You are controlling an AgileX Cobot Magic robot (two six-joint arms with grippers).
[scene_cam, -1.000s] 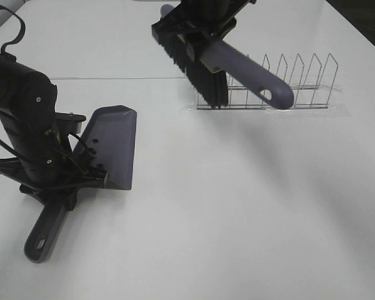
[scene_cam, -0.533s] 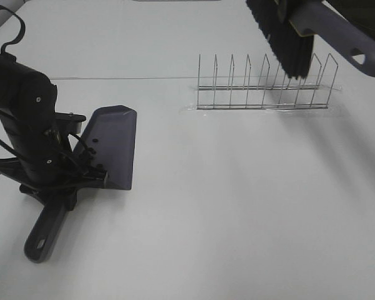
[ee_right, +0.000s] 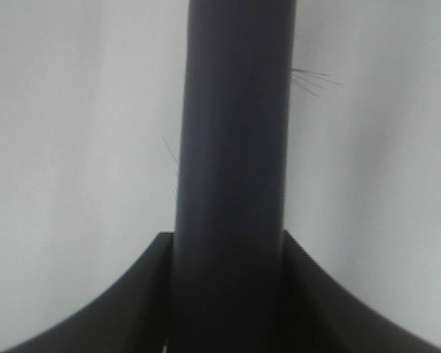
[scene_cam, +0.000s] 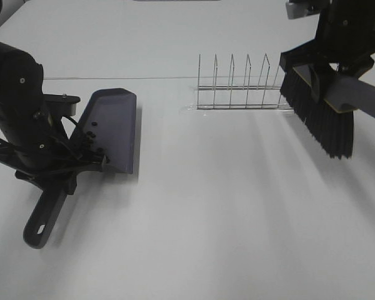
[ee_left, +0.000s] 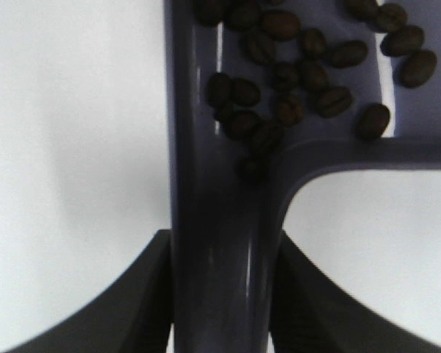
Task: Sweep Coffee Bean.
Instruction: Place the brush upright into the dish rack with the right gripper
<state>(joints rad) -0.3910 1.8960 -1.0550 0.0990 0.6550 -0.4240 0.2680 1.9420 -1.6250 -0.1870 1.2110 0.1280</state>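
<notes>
- The coffee beans [ee_left: 294,73], small dark ovals, lay in a loose cluster inside the dustpan [scene_cam: 112,131], just beyond the left gripper's fingertips, where the handle meets the pan.
- Their long axes ran at mixed angles with no shared direction. The cluster spread along the pan's back wall, thickest at the corner nearest the handle.
- Several beans were cut off by the edge of the left wrist view, so no full count was possible. From the high camera only a few dark specks showed on the pan, and the arm's cables crossed over part of them.
- The left gripper [ee_left: 224,250] was clamped on the dustpan's purple-grey handle, one finger on each side.
- The pan extended away from that gripper across the white table [scene_cam: 206,219]. The free end of the handle stuck out behind the gripper.
- The right gripper [ee_right: 231,250] was clenched around the handle of the brush [scene_cam: 319,119].
- The black bristles hung below that gripper, pointing down at the table. They did not touch it.
- The brush handle ran out of the high view.
- A wire rack [scene_cam: 244,87] stood between the two grippers, just beside the brush and well apart from the dustpan.
</notes>
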